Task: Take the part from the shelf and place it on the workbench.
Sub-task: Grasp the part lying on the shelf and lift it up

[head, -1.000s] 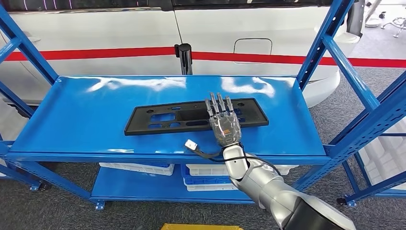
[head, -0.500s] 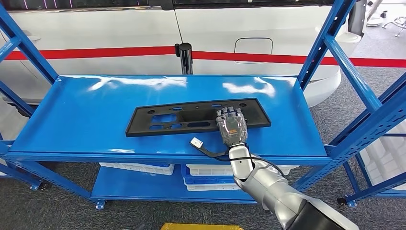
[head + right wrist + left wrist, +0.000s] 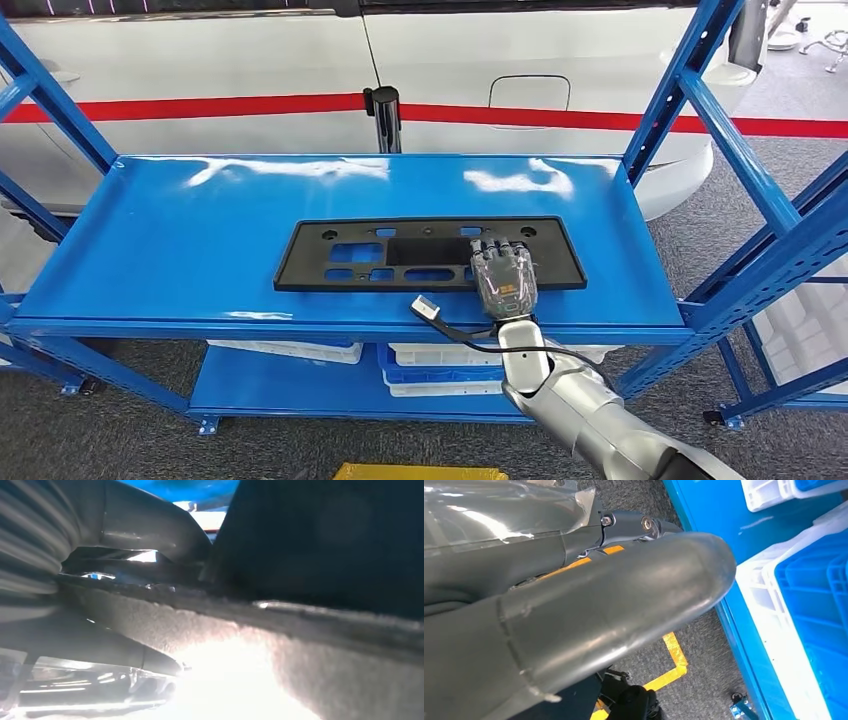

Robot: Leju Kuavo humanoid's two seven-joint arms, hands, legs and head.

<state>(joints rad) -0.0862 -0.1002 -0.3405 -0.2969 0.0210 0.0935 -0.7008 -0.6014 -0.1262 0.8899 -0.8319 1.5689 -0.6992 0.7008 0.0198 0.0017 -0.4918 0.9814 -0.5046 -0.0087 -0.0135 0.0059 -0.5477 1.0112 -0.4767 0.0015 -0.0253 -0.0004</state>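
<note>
White bins (contents hidden) sit under the shelf holding the part.

black part, blue shelf, white car behind a red barrier belt

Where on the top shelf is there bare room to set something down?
The blue shelf is bare left of the black part, and along the back strip between the part and the rear lip. Right of the part there is a narrower bare patch. The front middle is crowded: the right hand grips the part there.
</note>
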